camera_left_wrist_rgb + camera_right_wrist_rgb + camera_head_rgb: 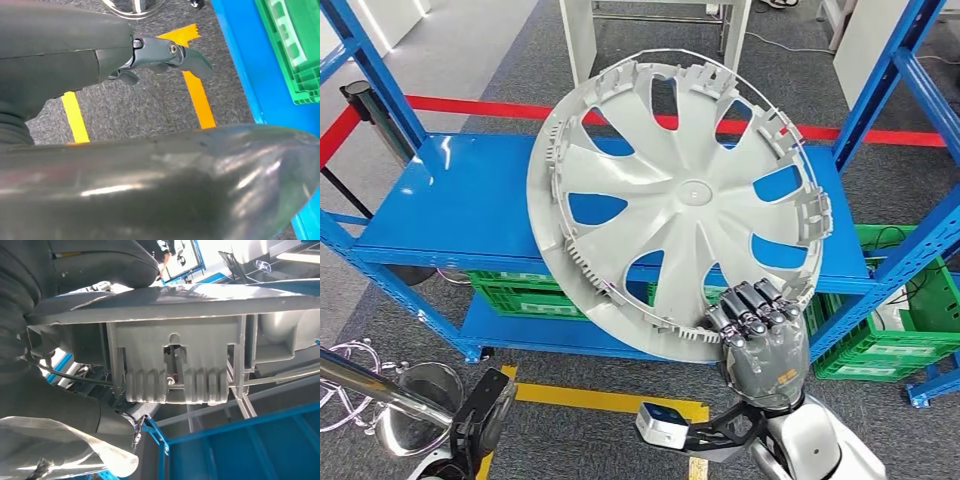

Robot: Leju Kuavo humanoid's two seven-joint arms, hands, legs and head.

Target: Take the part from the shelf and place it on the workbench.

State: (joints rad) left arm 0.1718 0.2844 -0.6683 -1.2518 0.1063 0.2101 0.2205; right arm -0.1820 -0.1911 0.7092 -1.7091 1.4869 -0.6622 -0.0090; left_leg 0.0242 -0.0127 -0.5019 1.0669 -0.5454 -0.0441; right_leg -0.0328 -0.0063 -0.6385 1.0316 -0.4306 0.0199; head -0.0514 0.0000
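Currently, the grey wheel cover (675, 200) is being held tilted above the blue shelf (463, 200), its ribbed back facing the head camera.

Gripping the cover's lower rim, the right hand (761, 340) is curling its dark fingers (750, 305) over the edge; the right wrist view is showing the rim's clips and wire ring close up. The left hand (166, 55) is hanging low over grey carpet and yellow floor tape (198, 97), its fingers apart and holding nothing. Green crates (893, 320) are sitting beneath the shelf, and red tape (893, 137) is crossing the floor behind.
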